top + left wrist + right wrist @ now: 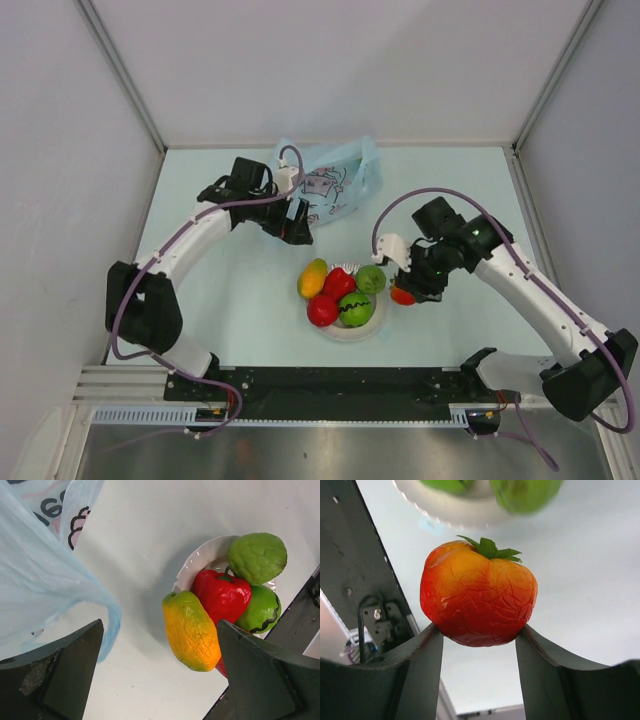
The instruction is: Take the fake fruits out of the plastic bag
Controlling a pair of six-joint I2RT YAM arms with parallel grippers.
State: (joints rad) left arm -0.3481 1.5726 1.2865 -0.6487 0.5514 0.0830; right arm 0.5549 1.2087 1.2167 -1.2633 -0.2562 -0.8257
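The light-blue plastic bag [332, 182] lies flat at the back of the table, and its crinkly edge [45, 575] fills the left of the left wrist view. My left gripper [296, 226] hovers at the bag's near corner, open [160, 680], with nothing held between its fingers. A white plate [345, 328] holds a yellow-orange oblong fruit [191, 630], a red pepper [222, 592], a red round fruit [322, 311] and two green fruits [257, 557] [260, 611]. My right gripper [404, 292] is shut [479, 635] on a red-orange tomato-like fruit [479, 599], just right of the plate [445, 511].
White walls enclose the pale table on three sides. A black rail [320, 380] with the arm bases runs along the near edge, close in front of the plate. It also shows as a dark edge [370, 570] in the right wrist view.
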